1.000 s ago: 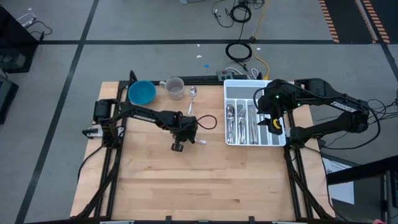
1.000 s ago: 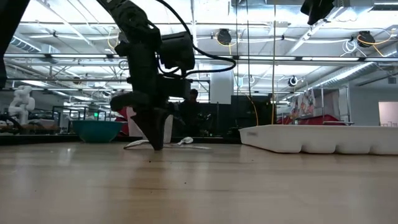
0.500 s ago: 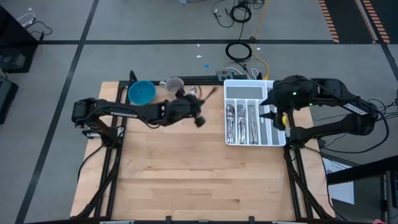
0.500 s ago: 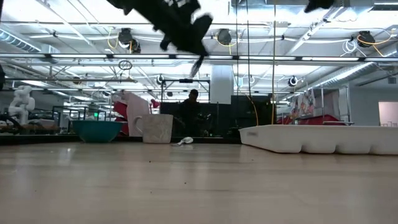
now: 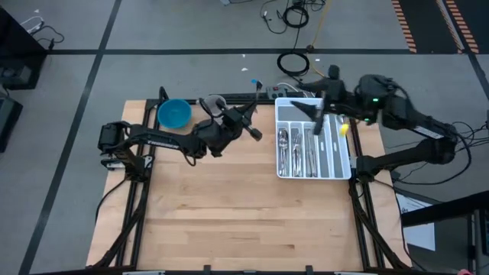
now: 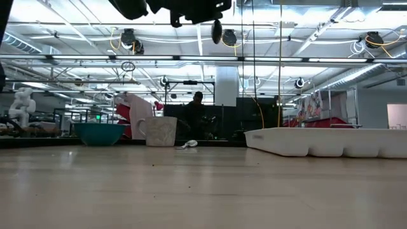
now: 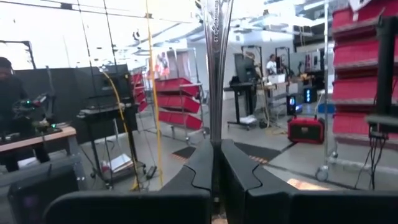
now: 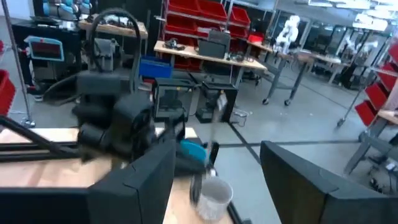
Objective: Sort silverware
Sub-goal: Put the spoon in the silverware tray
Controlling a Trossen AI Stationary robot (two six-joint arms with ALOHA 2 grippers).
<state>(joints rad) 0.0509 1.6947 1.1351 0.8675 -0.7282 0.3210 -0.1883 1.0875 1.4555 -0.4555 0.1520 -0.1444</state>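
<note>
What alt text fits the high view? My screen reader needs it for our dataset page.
Seen from above, the left hand, shut on a piece of silverware, hangs between a grey cup and a white tray holding cutlery, while the open right hand hovers over the tray's far end.

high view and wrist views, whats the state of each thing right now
left hand: shut on a piece of silverware, lifted off the table
right hand: open, empty, over the tray's far end
tray: silverware in its slots
mug: upright
blue bowl: upright

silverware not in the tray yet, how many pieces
2: a spoon held up in the left gripper, and one piece lying by the cup. The arms may hide more.
</note>
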